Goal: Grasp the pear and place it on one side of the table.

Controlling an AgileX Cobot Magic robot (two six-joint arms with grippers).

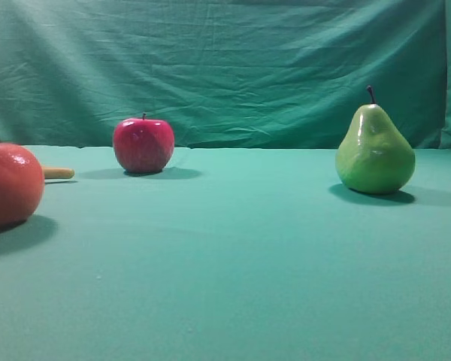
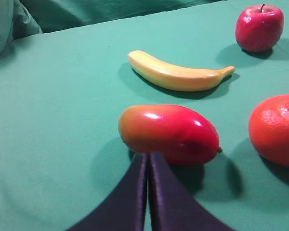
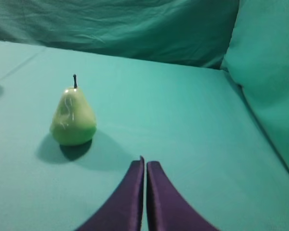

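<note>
Right pincer (image 3: 145, 166), mine: shut, empty; pear (image 3: 73, 118) upright ahead-left on surface (image 3: 183, 125), apart; glossy, probably rigid and slippery, best gripped around its wide base.

Table (image 1: 233, 286) was covered in smooth teal-green cloth. Pear (image 1: 374, 149) stood upright on it at the right, stem up. Red apple (image 1: 143, 144) stood well apart toward the left rear. Large orange-red fruit (image 1: 10, 184) rested at the left edge. Banana (image 2: 176, 73) and red-yellow mango (image 2: 168, 132) lay nearby on their sides.
</note>
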